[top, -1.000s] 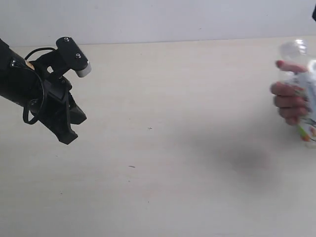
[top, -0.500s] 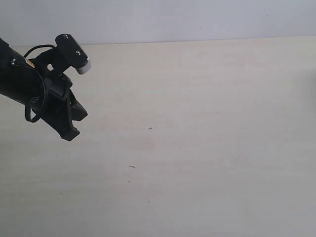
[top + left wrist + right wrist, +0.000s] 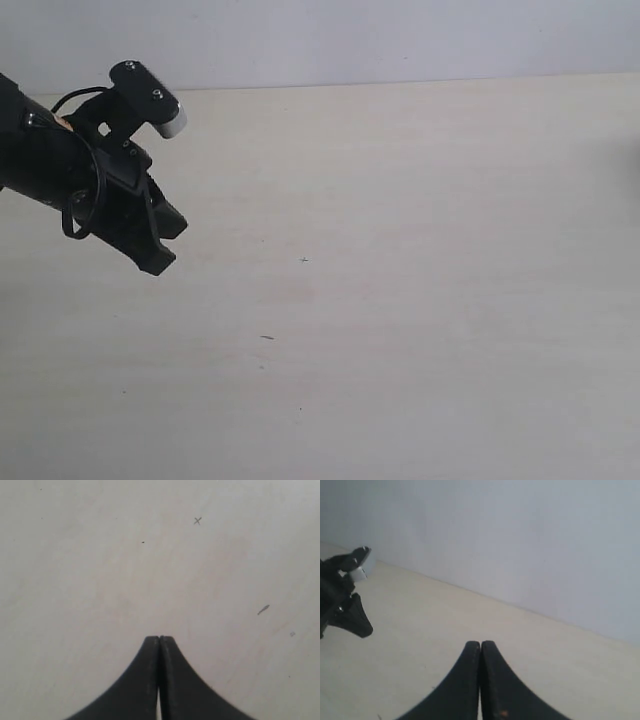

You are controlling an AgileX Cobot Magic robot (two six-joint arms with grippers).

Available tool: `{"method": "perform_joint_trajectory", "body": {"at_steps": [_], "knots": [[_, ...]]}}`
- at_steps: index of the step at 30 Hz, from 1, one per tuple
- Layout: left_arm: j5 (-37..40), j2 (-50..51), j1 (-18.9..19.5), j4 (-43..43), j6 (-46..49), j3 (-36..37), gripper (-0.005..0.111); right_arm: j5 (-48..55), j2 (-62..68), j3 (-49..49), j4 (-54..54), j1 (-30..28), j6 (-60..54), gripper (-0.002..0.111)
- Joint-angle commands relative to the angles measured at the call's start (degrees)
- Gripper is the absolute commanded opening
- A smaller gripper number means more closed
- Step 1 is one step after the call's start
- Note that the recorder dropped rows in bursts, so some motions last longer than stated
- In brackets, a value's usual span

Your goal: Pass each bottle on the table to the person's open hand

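Observation:
No bottle and no hand shows in any view now. The pale beige table (image 3: 400, 300) fills the exterior view, marked only by a few tiny dark specks. My left gripper (image 3: 165, 245) hangs over the table's left side, black, with its fingers pressed together on nothing; the left wrist view shows its tips (image 3: 160, 639) closed above bare tabletop (image 3: 100, 555). My right gripper (image 3: 480, 644) is out of the exterior view; its own wrist view shows it shut and empty, held over the table (image 3: 420, 645) and looking across at the left arm (image 3: 345, 610).
A pale grey wall (image 3: 350, 40) rises behind the table's far edge. A small x-shaped mark (image 3: 197, 521) and a short dark streak (image 3: 263, 610) lie on the tabletop under the left gripper.
A hand holding the white floral bottle at the right edge a second ago has gone out of view. The left gripper has shifted slightly to the right.

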Motion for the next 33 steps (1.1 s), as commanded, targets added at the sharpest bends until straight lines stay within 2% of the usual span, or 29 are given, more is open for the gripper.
{"method": "perform_joint_trajectory", "body": {"at_steps": [1, 7, 12, 16, 18, 20, 21, 23, 27, 33], "knots": [[-1.95, -0.18, 0.32, -1.29, -0.30, 0.22, 0.000, 0.67, -9.75, 0.19, 0.84, 0.20, -0.68, 0.000], [-4.21, -0.18, 0.32, -2.12, -0.30, 0.22, 0.000, 1.53, -18.21, 0.09, 0.84, 0.20, -0.68, 0.000], [-9.03, -1.25, 0.32, -5.58, -3.36, 0.22, 0.000, 1.15, -18.67, 0.09, 1.65, 0.20, -0.68, 0.000], [-10.39, -5.76, 0.32, -7.36, -5.48, 0.96, 0.000, 1.26, -18.67, 0.09, 1.65, 0.20, -0.68, 0.000], [-12.39, -9.93, 0.32, -8.17, -5.48, 2.83, 0.000, 1.26, -18.67, 0.09, 1.65, 0.20, -0.68, 0.000], [-18.10, -17.69, 0.32, -10.73, -5.48, 7.24, 0.000, 1.26, -18.67, 0.09, 1.65, 0.20, -0.68, 0.000], [-22.95, -24.07, 0.32, -12.31, -5.48, 10.81, 0.000, 1.26, -18.67, 0.09, 1.65, 0.20, -0.68, 0.000], [-26.83, -33.01, 0.32, -16.36, -6.94, 15.36, 0.000, 1.26, -18.67, 0.09, 1.65, 0.20, -0.68, 0.000], [-24.72, -46.79, 0.32, -18.95, -7.75, 17.16, 0.000, 1.26, -18.67, 0.09, 1.65, 0.20, -0.68, 0.000], [-24.72, -56.57, 0.32, -18.95, -7.75, 17.16, 0.000, 1.26, -18.67, 0.09, 1.65, 0.20, -0.68, 0.000]]}}
